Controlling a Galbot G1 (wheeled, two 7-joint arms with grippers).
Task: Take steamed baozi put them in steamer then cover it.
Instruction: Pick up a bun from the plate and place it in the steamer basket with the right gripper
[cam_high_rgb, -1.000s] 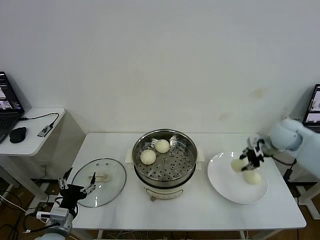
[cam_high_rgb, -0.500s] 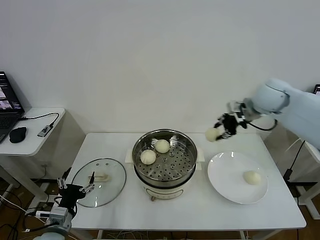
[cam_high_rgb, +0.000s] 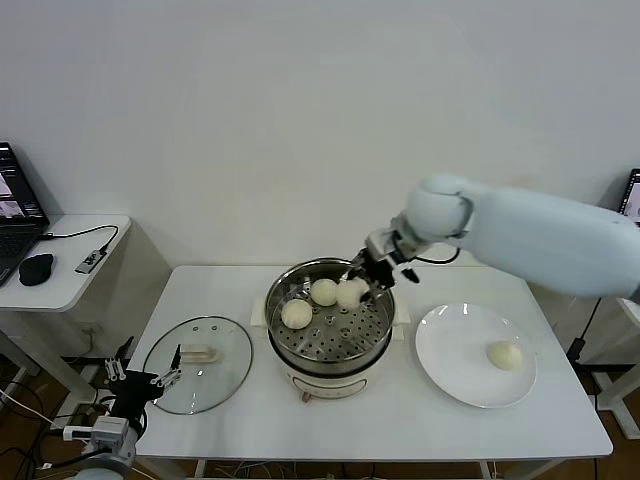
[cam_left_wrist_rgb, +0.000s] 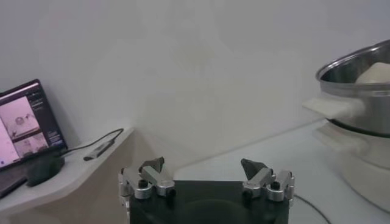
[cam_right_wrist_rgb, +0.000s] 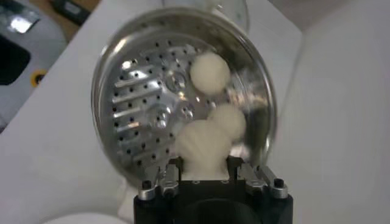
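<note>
Cream-white, soft steamed baozi (cam_high_rgb: 350, 293), clamped in right pincer (cam_high_rgb: 368, 279) above far side of steamer (cam_high_rgb: 329, 318). Judged light, yielding, easily dented; best taken across the round middle with a gentle squeeze. Count of baozi: four — one held, two on the perforated tray (cam_high_rgb: 345, 327), one on white plate (cam_high_rgb: 450, 360) at right. Glass cover (cam_high_rgb: 200, 364) flat on worktop (cam_high_rgb: 400, 420) at left, rigid and breakable; central handle the likely hold. Left pincer (cam_left_wrist_rgb: 207, 175) wide, empty, near left.

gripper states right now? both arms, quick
Left gripper: open, empty, parked low beside the table.
Right gripper: shut on a baozi, over the steamer.
</note>
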